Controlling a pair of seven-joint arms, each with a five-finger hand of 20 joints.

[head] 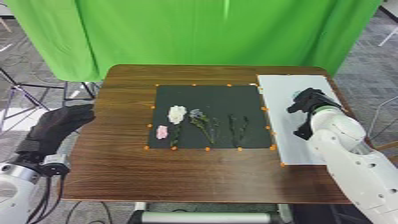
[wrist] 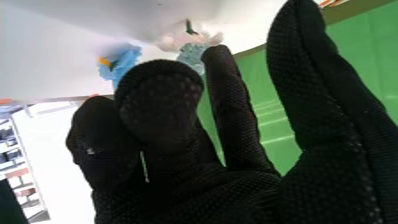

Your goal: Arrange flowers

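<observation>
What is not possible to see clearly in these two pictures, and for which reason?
- Head view: the part of the white board under the right hand, which covers it.
- Right wrist view: part of the pale teal flower, behind a finger.
- Head view: single petals of the grey-blue flower, too small.
- Head view: the left arm's upper part, cut off by the edge.

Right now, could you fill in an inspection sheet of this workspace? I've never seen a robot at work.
Surface: brown wooden table, black rectangular mat, white rectangular board right of it.
Job's things: fluffy white flower, small pink flower, blue-grey flower and green leafy stems on the mat; light-blue flower on the board.
Clutter: nothing seen.
Hands: black-gloved left hand at the table's left edge; black-gloved right hand over the board; both partly open.
Cables: black, along the left arm.
Surroundings: green fabric curtain behind.
</observation>
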